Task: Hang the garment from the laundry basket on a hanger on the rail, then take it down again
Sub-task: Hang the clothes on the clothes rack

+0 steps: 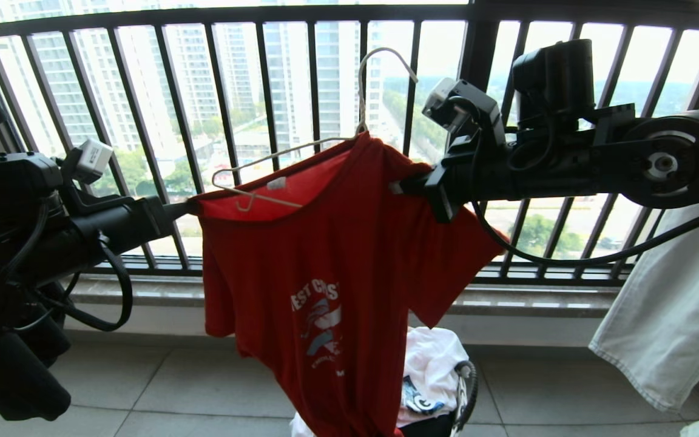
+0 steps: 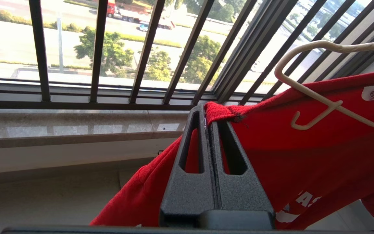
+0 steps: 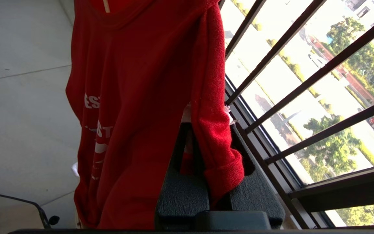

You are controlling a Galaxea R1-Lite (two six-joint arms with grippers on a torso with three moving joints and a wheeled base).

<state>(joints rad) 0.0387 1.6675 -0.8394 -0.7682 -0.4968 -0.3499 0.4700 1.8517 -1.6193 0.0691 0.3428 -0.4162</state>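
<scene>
Both hands (image 1: 189, 207) (image 1: 407, 185) clamped on garment (image 1: 325, 273)

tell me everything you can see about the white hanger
The hanger is thin cream-white wire with a long hook at the top, catching on nothing, and a small notch hook under one arm. One arm pokes bare out of the neck opening of the red T-shirt; the other is hidden inside the cloth. It sits tilted, in front of the window railing. Only the shirt visibly touches it. The left gripper and right gripper pinch the shirt's shoulders.
</scene>
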